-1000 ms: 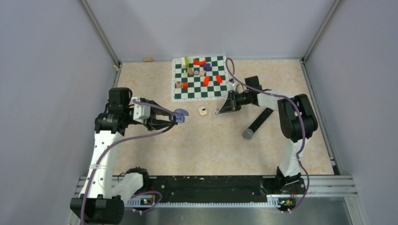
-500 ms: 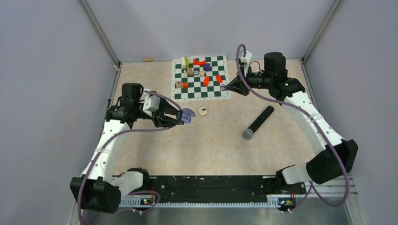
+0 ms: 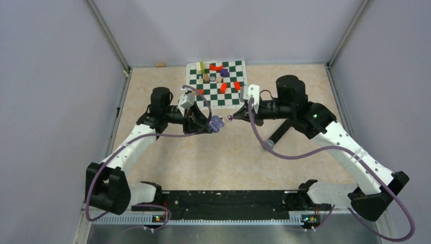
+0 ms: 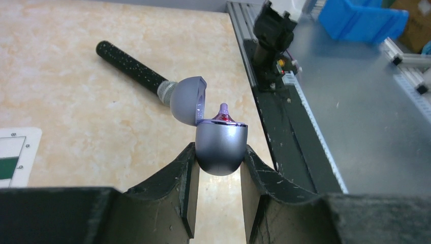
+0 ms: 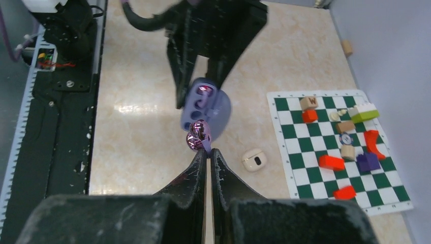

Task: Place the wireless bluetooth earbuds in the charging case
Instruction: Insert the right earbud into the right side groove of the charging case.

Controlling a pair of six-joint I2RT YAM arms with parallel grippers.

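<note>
My left gripper [image 4: 218, 152] [image 3: 211, 124] is shut on the grey-purple charging case [image 4: 221, 145] [image 3: 217, 123] and holds it above the table, its lid [image 4: 185, 100] swung open. One purple earbud [image 4: 222, 111] sits in the case with its stem poking up. My right gripper [image 5: 209, 151] [image 3: 233, 118] is shut on the stem of a second shiny purple earbud [image 5: 197, 136] [image 3: 229, 118]. In the right wrist view this earbud hangs just in front of the open case [image 5: 203, 104], close to its free socket.
A black microphone [image 3: 277, 134] [image 4: 134, 71] lies on the table right of centre. A small white case [image 5: 254, 159] lies near the green chessboard mat [image 3: 231, 97], which carries several red, purple and wooden blocks [image 5: 331, 162]. The black base rail [image 3: 223, 198] runs along the near edge.
The left arm carried the open case right, toward the centre. The right arm rose from low over the table, bringing its earbud right beside the case.
</note>
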